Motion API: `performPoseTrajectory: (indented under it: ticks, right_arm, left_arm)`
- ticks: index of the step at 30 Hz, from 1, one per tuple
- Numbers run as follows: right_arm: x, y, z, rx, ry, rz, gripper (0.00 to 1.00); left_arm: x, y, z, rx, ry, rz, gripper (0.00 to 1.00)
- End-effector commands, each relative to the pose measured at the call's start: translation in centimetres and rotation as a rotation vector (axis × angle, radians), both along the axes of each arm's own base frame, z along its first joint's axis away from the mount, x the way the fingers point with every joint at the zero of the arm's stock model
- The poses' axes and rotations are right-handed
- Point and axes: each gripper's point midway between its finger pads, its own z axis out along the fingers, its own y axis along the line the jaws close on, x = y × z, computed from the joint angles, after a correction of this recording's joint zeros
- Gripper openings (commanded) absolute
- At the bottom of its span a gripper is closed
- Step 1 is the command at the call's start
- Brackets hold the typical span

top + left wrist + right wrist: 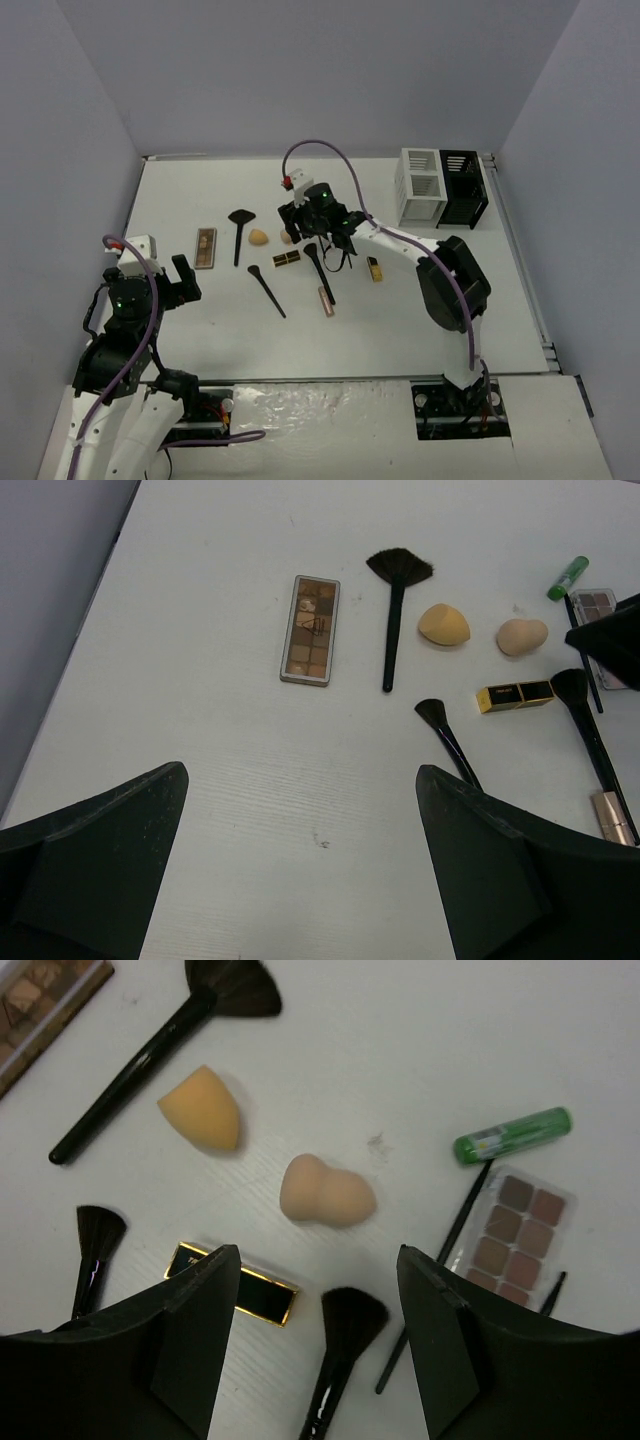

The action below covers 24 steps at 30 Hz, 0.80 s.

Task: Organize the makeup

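Top external: makeup (287,259) lies outside both organizers (421,186).

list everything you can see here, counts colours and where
long palette: one, brown, left end of the makeup
small palette: one, pink-brown, right of the sponges
fan brush: one, black, beside long palette
small brush, big brush: two, black, nearer the arms
orange sponge, peach sponge: two, middle
case: one, black-gold, near peach sponge
green tube: one, by small palette
pink tube: one, by big brush's handle
gold bottle: one, right of brushes
white box, black box: side by side, far right
table: white
left gripper: open, empty
right gripper: open, over peach sponge
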Motion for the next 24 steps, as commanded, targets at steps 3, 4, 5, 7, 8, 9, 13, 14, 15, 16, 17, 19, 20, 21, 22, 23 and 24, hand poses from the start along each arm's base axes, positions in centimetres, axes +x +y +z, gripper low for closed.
performPoseTrajectory:
  ticks: [3,4,5,7,8,9,13,14,15,16,17,19,20,21,22,23,24]
  right_arm:
    - [0.5,4.0,-0.8,-0.026,-0.066,0.025,0.59]
    - [0.4,4.5,-1.3,-0.036,-0.066,0.031,0.58]
    - [0.5,4.7,-1.7,-0.046,-0.071,0.024,0.58]
    - [0.8,5.0,-2.3,-0.067,-0.080,0.010,0.56]
    - [0.9,5.1,-2.6,-0.077,-0.084,0.003,0.56]
    - [1.1,5.2,-2.8,-0.086,-0.090,-0.006,0.55]
    - [1.9,5.0,-2.7,-0.095,-0.123,-0.065,0.52]
    - [2.1,4.9,-2.6,-0.093,-0.132,-0.082,0.52]
    - [2.2,4.7,-2.7,-0.096,-0.139,-0.098,0.52]
    - [2.4,4.6,-2.7,-0.097,-0.144,-0.109,0.51]
    - [2.5,4.5,-2.7,-0.096,-0.145,-0.115,0.50]
    - [2.8,4.6,-2.9,-0.101,-0.150,-0.128,0.49]
    - [2.9,4.6,-3.0,-0.103,-0.151,-0.129,0.48]
    - [3.0,4.7,-3.1,-0.102,-0.151,-0.127,0.47]
    - [3.0,4.8,-3.4,-0.105,-0.147,-0.126,0.46]
    - [3.0,5.0,-3.6,-0.104,-0.144,-0.122,0.45]
    - [3.1,5.2,-3.7,-0.101,-0.141,-0.115,0.44]
  left_arm:
    - [0.8,-0.2,1.1,-0.018,-0.028,0.005,0.97]
    - [0.8,-0.2,1.1,-0.018,-0.028,0.005,0.97]
    - [0.8,-0.2,1.1,-0.017,-0.027,0.005,0.97]
    - [0.8,-0.2,1.0,-0.017,-0.027,0.005,0.97]
    - [0.8,-0.2,1.1,-0.017,-0.027,0.005,0.97]
    - [0.8,-0.2,1.0,-0.017,-0.027,0.005,0.97]
    - [0.8,-0.2,1.0,-0.018,-0.027,0.004,0.97]
    - [0.8,-0.2,1.0,-0.018,-0.027,0.003,0.97]
    - [0.8,-0.2,1.0,-0.019,-0.027,0.003,0.97]
    - [0.8,-0.2,1.0,-0.020,-0.027,0.002,0.97]
    - [0.8,-0.2,1.0,-0.019,-0.027,0.002,0.97]
    - [0.8,-0.2,1.1,-0.019,-0.028,0.002,0.97]
    - [0.8,-0.2,1.1,-0.020,-0.029,0.002,0.97]
    - [0.8,-0.2,1.0,-0.019,-0.027,0.002,0.97]
    - [0.8,-0.2,1.0,-0.018,-0.027,0.002,0.97]
    - [0.8,-0.2,1.1,-0.019,-0.027,0.002,0.97]
    - [0.8,-0.2,1.1,-0.019,-0.028,0.002,0.97]
